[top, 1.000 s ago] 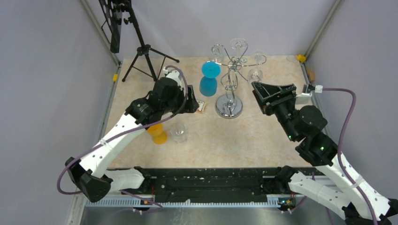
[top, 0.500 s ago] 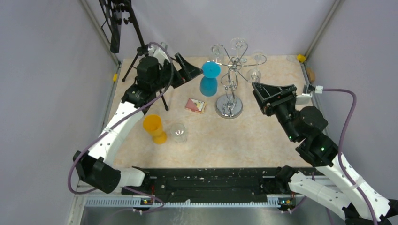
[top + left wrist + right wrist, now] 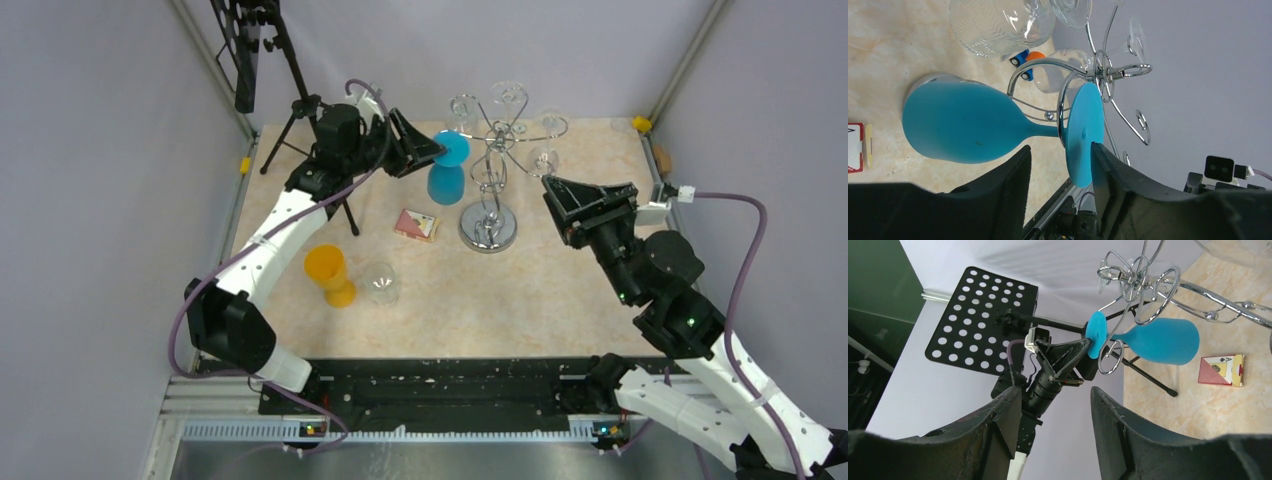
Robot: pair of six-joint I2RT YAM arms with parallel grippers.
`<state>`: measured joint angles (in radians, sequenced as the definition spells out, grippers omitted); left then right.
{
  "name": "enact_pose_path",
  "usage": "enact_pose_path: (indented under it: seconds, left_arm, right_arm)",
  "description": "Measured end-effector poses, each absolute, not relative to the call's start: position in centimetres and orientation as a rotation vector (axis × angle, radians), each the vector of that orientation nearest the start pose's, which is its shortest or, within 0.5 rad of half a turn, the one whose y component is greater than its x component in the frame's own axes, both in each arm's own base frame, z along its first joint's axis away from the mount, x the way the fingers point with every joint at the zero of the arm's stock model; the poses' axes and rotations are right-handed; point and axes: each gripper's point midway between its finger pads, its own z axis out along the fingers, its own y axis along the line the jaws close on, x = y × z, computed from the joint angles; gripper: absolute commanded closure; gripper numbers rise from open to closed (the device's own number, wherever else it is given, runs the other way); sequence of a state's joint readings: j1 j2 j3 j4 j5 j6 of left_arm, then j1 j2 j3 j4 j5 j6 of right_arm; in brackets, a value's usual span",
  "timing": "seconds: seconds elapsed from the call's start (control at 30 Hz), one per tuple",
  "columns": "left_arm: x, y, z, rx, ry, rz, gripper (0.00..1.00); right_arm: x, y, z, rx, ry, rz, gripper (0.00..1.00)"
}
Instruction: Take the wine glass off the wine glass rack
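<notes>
Blue wine glass (image 3: 963, 125) hangs on the wine glass rack (image 3: 1105, 74). The left tool (image 3: 1058, 157), jaws spread, should clamp its foot, then slide outward. Right tool (image 3: 1055, 392) gapes too.

The wine glass (image 3: 447, 165) is a solid turquoise blue, bowl, stem and foot alike. The rack (image 3: 489, 225) is shiny chrome. The worktop (image 3: 540, 290) is beige with a mottled marble pattern. Toward the left edge are an orange cup (image 3: 330, 272) and a clear glass (image 3: 381, 283). The card box (image 3: 415, 225) is red with a white edge strip. The tripod (image 3: 300, 110) at the far left corner is black.
</notes>
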<state>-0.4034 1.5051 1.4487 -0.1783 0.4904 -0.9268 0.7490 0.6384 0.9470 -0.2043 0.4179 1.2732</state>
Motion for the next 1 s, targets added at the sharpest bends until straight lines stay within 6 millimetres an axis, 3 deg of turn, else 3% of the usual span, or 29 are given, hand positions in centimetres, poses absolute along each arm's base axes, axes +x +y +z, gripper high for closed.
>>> enact_pose_path:
  seconds: [0.13,0.27,0.73,1.0]
  left_arm:
    - [37.3,-28.5,34.6,-0.149,2.022,-1.379,0.7]
    - [37.2,-28.8,35.1,-0.159,2.02,-1.413,0.99]
    - [37.6,-28.7,38.2,-0.303,1.972,-1.498,1.0]
    - [38.5,-28.3,38.4,-0.408,1.952,-1.489,1.0]
  right_arm:
    - [22.4,15.8,41.7,0.771,1.422,1.296,0.46]
    - [22.5,15.4,41.7,0.778,1.411,1.282,0.46]
    - [22.6,14.8,41.8,0.792,1.393,1.256,0.48]
    - [22.7,14.7,41.8,0.79,1.391,1.242,0.48]
